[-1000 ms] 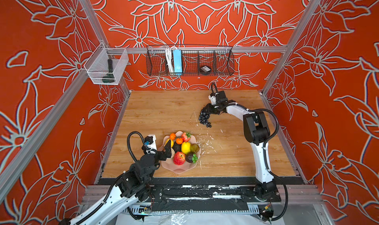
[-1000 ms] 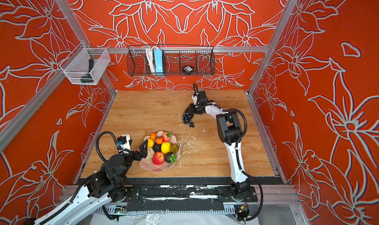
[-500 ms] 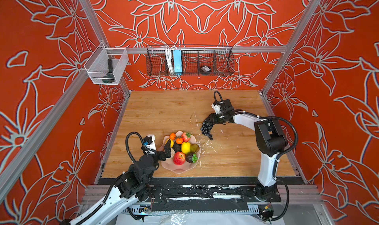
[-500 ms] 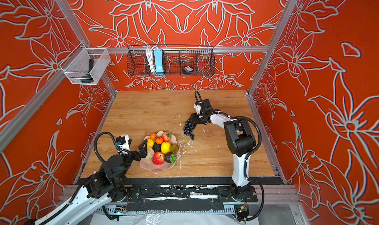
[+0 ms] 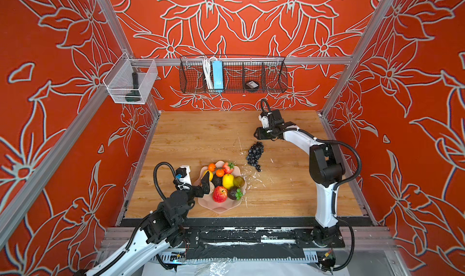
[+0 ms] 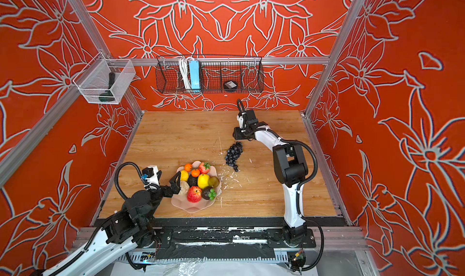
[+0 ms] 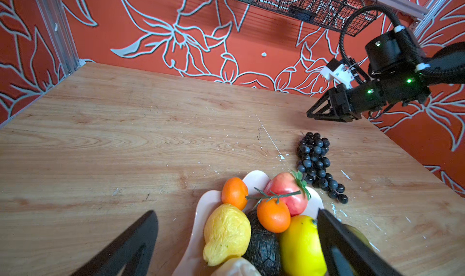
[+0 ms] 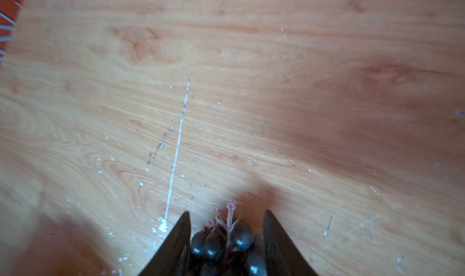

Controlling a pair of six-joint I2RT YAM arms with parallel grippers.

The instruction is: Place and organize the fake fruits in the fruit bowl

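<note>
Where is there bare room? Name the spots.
Bare wood runs from the back wall to the fruit bowl, left of the grape bunch. The bowl's front lip is free; its back is crowded with fruit, the left pincer straddling them.

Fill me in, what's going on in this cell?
Fruit sorting, nearly done. Most fake fruits sit in the pink fruit bowl; only the grape bunch lies on the table, beside the bowl, not touching it. The right gripper hovers by the bunch's stem end, jaws parted, apparently not gripping. The left gripper hangs over the bowl's edge, jaws wide, empty.
</note>
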